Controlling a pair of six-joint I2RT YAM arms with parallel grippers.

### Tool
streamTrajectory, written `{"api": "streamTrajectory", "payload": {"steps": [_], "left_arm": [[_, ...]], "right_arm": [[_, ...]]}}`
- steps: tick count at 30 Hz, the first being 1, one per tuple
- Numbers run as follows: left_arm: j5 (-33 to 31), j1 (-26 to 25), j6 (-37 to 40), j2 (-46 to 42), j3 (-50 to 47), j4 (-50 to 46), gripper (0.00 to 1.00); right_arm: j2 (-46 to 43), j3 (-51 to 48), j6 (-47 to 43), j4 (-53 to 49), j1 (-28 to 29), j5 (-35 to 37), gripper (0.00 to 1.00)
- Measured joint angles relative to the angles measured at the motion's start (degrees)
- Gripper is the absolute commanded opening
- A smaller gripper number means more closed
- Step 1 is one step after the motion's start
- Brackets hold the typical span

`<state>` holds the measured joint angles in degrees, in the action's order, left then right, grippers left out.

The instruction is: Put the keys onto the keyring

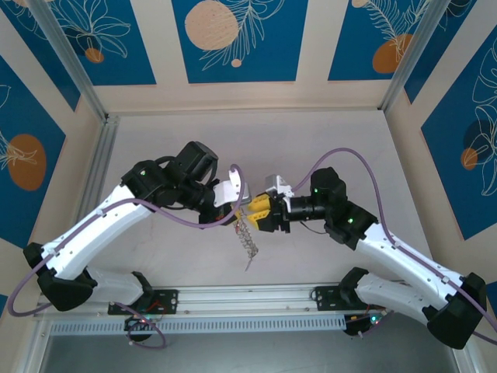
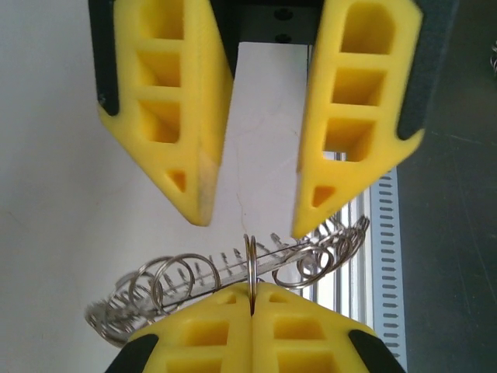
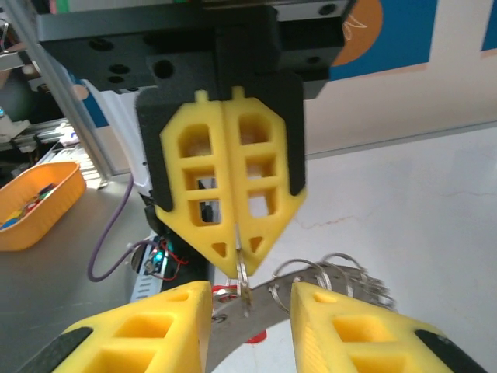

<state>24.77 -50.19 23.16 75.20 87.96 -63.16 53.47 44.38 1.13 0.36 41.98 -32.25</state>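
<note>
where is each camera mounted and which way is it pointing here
top external: above and behind the arms, looking down at the table; both show, left pincer and right pincer meeting at the keyring.
left wrist: on the left arm, looking along its shut left pincer toward the open right pincer.
right wrist: on the right arm, past its own open fingers, facing the left pincer.
shared: both wrist views show both pincers and the keyring's loops.

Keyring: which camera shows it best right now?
Left wrist: the keyring fans its wire loops across the frame, one loop pinched in the shut left gripper. Right wrist shows part of its grey band between the fingers of the open right gripper. Top external shows it as a small dangling tangle.
</note>
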Motion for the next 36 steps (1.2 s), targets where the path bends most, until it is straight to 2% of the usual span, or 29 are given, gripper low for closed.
{"api": "streamTrajectory", "payload": {"steps": [6, 16, 22, 32, 35, 36], "left_arm": [[-0.02, -0.31, 0.39, 0.15, 0.04, -0.39, 0.0], [0.0, -0.63, 1.03, 0.15, 0.07, -0.37, 0.0], [0.0, -0.72, 1.03, 0.15, 0.07, -0.37, 0.0], [0.02, -0.79, 1.03, 0.15, 0.07, -0.35, 0.0], [0.04, -0.87, 1.03, 0.15, 0.07, -0.37, 0.0], [0.07, -0.87, 1.03, 0.15, 0.07, -0.39, 0.0]], "right_arm": [[1.64, 1.68, -0.96, -0.22, 0.0, -3.89, 0.28], [3.87, 2.47, -1.44, -1.55, 0.0, -5.25, 0.22], [4.04, 2.49, -1.92, -1.95, 0.0, -5.33, 0.12], [4.09, 2.51, -2.25, -2.45, 0.0, -5.33, 0.13], [4.09, 2.54, -2.25, -2.64, -0.02, -5.62, 0.0], [4.09, 2.54, -2.23, -2.67, -0.04, -5.7, 0.0]]}}
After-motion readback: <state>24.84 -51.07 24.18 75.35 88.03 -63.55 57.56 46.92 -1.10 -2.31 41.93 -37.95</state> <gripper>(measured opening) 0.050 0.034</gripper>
